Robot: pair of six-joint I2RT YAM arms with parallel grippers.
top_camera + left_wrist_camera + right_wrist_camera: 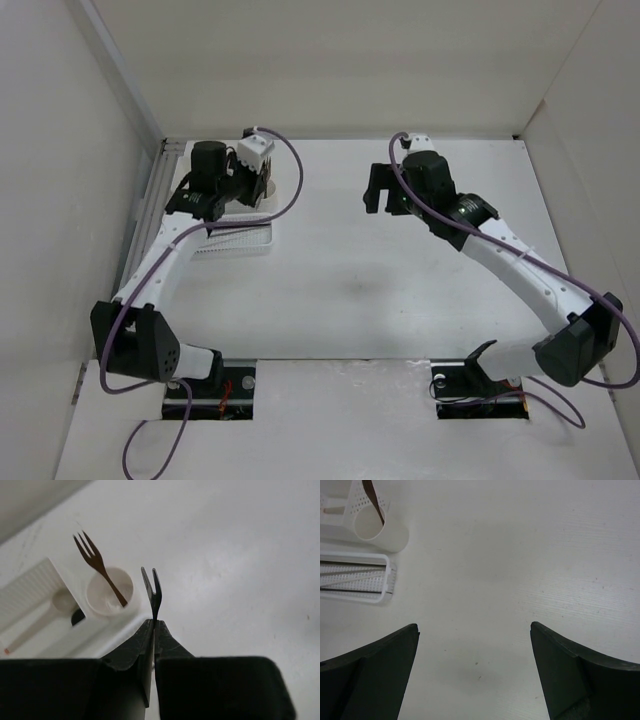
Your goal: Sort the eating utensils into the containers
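left tool [153, 625] is pressed together, pinching the small metal fork [154, 600] low on its neck, with the two tines pointing away from my wrist camera. the fork sits just right of the round cream cup [107, 592] in that view, and i can't tell how high above the tabletop [240, 555] it hangs. the brown wooden fork [100, 567] stands in the cup, leaning, tines up. left of the cup is the white box [27, 587], where the pale wooden spoon [35, 625] lies. a dark spoon [77, 616] bowl peeks out close against the cup's side.

right tool [473, 630] is spread wide and holds nothing, with only bare tabletop between the fingers. from this wrist, the cup is up at the left, and just in front of it is the long tray [390, 577] with the chopsticks [355, 575] lying along it.

from overhead, my left arm is over the containers at the far left, and my right tool is well apart from them.
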